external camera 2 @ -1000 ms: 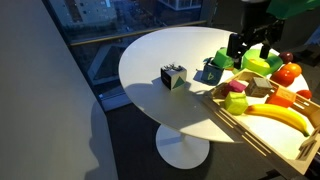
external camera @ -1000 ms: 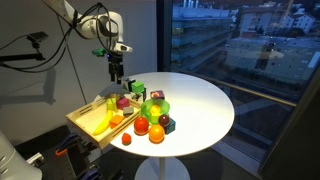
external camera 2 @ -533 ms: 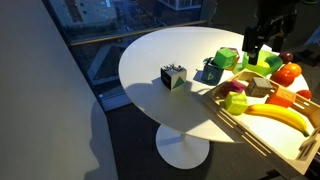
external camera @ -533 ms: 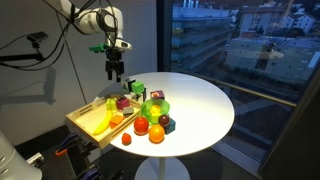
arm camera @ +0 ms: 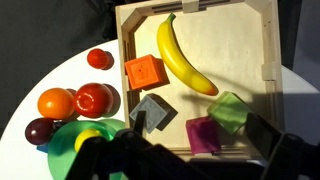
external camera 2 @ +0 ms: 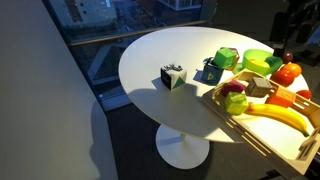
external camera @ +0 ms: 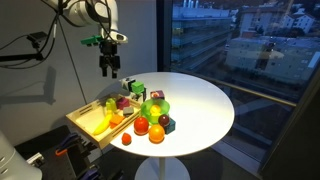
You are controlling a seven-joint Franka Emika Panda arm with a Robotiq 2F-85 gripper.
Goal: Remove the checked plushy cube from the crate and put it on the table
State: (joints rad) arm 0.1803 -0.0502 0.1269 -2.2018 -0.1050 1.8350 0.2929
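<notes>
Job looks done: checked cube [external camera 2: 173, 76] sits on desk [external camera 2: 150, 55], apart from crate [external camera 2: 258, 132]. Gripper [external camera: 108, 70] hangs high over crate w/ nothing held; it's fully open.

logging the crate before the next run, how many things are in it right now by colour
Inside the crate, from the wrist view:
yellow: 1, the banana
orange: 1, the orange cube
grey: 1, the grey block
green: 1, the green piece
magenta: 1, the magenta piece
black-and-white: 0, the checked plushy cube sits on the table
total: 5
</notes>
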